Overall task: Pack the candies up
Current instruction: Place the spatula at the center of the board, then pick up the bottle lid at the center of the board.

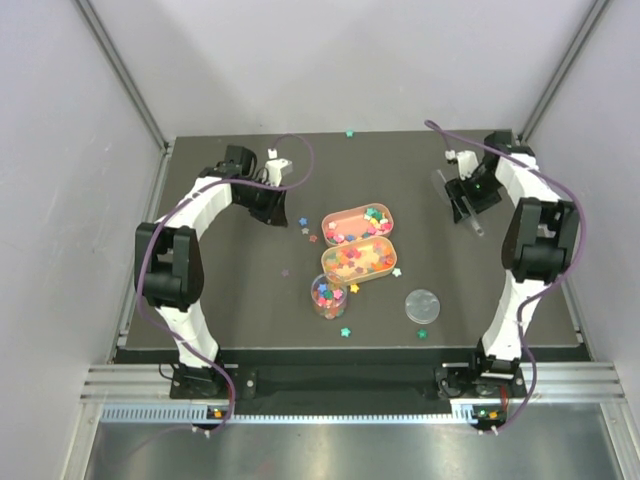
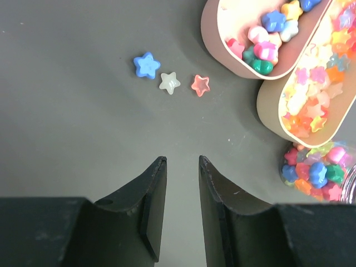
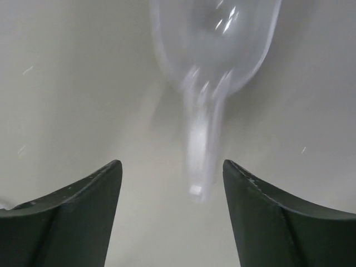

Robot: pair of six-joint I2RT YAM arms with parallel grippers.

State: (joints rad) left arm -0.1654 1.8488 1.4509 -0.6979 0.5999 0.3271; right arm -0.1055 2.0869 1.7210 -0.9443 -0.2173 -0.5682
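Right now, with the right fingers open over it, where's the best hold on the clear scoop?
By its handle, from above, fingers closing across its width. In the right wrist view the handle is narrow and straight and sits between the open fingers of the right gripper; the clear scoop has a wide, rounded bowl. Picture is blurred.

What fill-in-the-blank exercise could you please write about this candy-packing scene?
Ahead of the left hand, ___ loose stars lie in a row.
The candies fill ___ oval trays.
The right hand, by the clear scoop, is ___.
Missing words: three; two; open.
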